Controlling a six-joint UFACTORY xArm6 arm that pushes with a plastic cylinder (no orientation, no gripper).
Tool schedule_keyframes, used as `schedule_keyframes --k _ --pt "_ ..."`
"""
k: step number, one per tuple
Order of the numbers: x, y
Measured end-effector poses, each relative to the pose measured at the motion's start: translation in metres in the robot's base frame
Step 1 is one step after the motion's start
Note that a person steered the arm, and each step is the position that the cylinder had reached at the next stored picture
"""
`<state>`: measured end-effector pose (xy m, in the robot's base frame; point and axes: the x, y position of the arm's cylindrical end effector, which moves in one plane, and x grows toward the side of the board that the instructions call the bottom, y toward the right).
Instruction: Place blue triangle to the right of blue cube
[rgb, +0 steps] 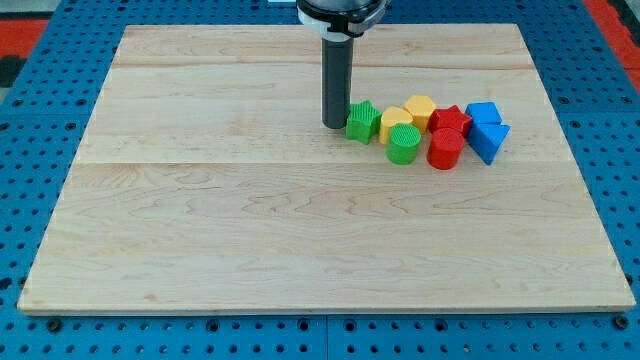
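The blue triangle (489, 140) lies right of centre on the wooden board (250, 240), touching the blue cube (483, 113), which sits just above it toward the view's top. My tip (335, 124) rests on the board at the left end of the block cluster, touching or nearly touching the green star (362, 121). The tip is well to the left of both blue blocks, with the other blocks between.
Between the star and the blue blocks sit a yellow block (396, 122), a yellow hexagon (420, 110), a green cylinder (403, 145), a red star-like block (450, 120) and a red cylinder (444, 149). A blue pegboard (40, 330) surrounds the board.
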<state>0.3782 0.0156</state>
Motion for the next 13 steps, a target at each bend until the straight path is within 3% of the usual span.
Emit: schedule_keyframes --k 1,3,4,5,7,9,13 --pt "0.011 -0.006" --pt "0.112 -0.029" --pt "0.135 0.0" --pt "0.149 0.075" --pt "0.121 0.173" --pt "0.06 0.185" --pt "0.037 0.21"
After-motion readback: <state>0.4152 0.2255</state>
